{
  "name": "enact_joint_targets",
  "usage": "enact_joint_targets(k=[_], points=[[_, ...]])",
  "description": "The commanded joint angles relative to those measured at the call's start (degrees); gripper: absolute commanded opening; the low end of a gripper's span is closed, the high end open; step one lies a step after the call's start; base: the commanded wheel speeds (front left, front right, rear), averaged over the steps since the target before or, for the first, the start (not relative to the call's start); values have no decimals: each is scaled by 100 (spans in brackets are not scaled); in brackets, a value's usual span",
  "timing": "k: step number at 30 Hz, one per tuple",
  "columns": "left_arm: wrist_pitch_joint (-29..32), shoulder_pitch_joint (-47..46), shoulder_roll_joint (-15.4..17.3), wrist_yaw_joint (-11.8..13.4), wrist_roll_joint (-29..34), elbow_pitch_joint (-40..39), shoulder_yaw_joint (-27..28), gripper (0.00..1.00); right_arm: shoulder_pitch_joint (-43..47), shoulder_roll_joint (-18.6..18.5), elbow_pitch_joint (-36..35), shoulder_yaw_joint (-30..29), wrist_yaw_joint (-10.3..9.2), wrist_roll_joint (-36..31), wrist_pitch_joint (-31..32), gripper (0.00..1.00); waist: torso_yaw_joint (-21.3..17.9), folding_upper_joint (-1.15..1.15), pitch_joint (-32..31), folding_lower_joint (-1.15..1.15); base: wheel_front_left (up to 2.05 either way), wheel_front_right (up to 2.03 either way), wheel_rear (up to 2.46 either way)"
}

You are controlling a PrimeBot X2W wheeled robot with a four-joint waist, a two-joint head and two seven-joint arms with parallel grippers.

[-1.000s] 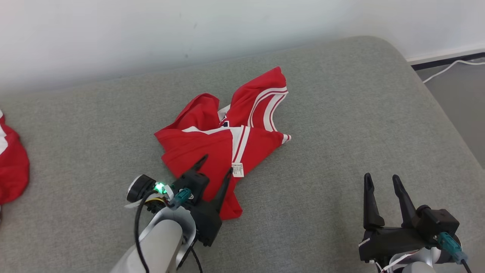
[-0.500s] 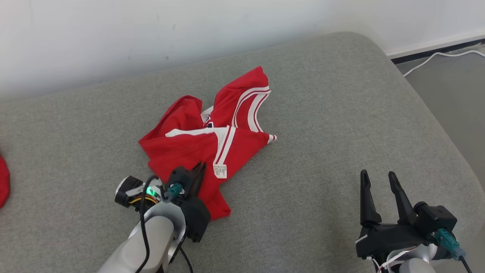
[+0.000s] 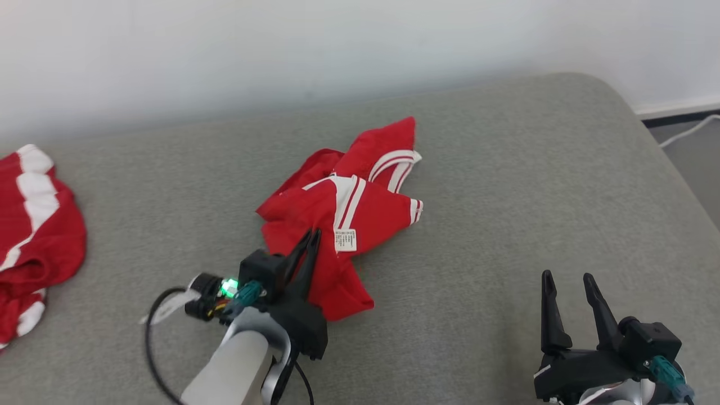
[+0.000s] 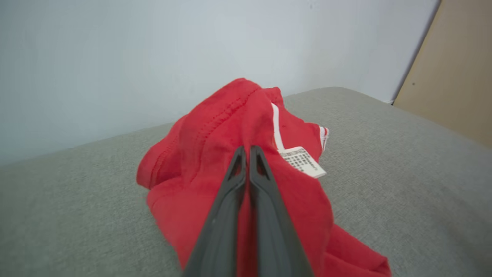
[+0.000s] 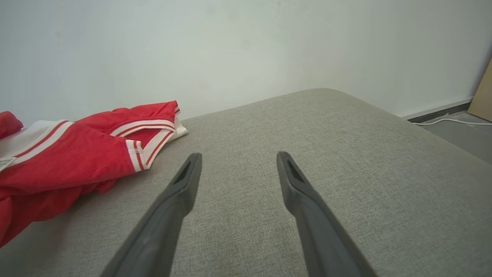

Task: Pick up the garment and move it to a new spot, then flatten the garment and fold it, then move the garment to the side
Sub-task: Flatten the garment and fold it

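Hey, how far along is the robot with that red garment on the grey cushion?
Done: the left gripper is shut on a fold of the red garment. In hand: the pick-up; most of the cloth lies crumpled on the grey cushion, not yet at a new spot. Left: flattening, folding and moving it aside. The right gripper is open, apart from the garment.

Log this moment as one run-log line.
phase: pick-up | left gripper: shut on crumpled red white-striped garment | right gripper: open, empty | surface: grey fabric cushion
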Motion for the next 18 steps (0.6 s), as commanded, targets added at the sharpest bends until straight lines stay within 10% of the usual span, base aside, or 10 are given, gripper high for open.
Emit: enact_joint_targets(k=[1,16,18], points=[[-27,259,58,32,-41,-213,109,0,104,4,11,6,-4,0,-10,100,394,0,-137,0,0,0,0],[-29,2472,88,-179,-99,-1442,1202,0,162,3,194,60,-4,-129,-11,100,1195,0,-245,0,0,0,0],[-30,2558,69,-212,-45,-1478,1315,92,203,1,205,47,-4,-124,-11,100,1236,0,-272,0,0,0,0]])
